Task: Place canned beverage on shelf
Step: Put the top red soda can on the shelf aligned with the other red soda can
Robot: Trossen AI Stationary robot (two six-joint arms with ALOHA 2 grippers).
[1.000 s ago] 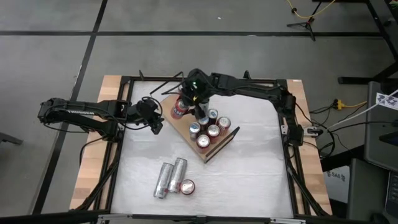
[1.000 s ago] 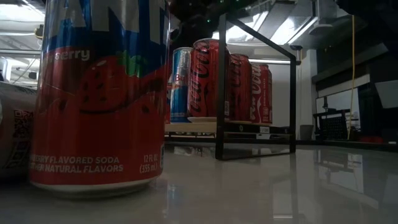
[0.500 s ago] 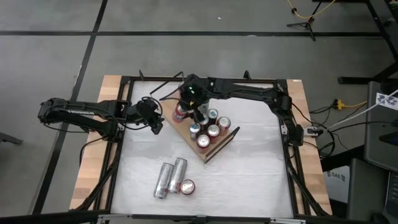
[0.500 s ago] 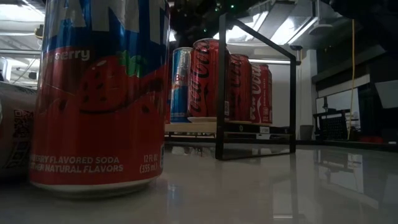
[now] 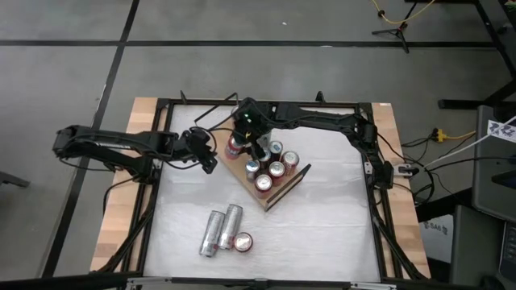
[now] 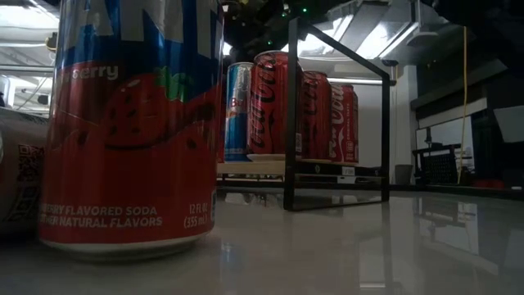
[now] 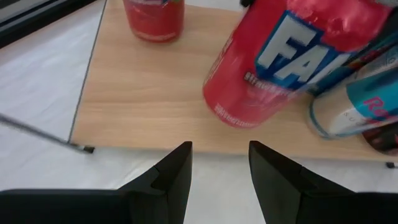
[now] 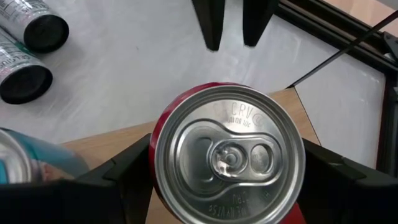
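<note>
The shelf (image 5: 278, 192) is a light wooden board with black wire rails; it lies on the white table and bears several upright cans. My right gripper (image 5: 244, 129) stands over the board's far left corner, shut on a red soda can (image 5: 234, 144). The can's silver top (image 8: 229, 149) fills the right wrist view. My left gripper (image 5: 207, 158) is open and empty, just left of the board. In its wrist view (image 7: 219, 165) it faces that red can (image 7: 273, 62) across the board's edge. My right gripper holds the red can by its upper wall (image 8: 153, 163), one finger (image 8: 124, 174) on each of two opposite sides. The fingers come from above, pointing down. The can stands about upright with its base (image 7: 239, 115) at the board; whether it rests there I cannot tell.
Two silver cans (image 5: 221, 227) lie on the table near the front, with an upright red can (image 5: 242, 241) beside them. That red can (image 6: 131, 123) fills the left of the low view. The black frame (image 5: 266, 103) runs around the table.
My left gripper has moved a little toward the table's right edge, closer to the shelf. My right gripper has moved down slightly, with the red can in it.
</note>
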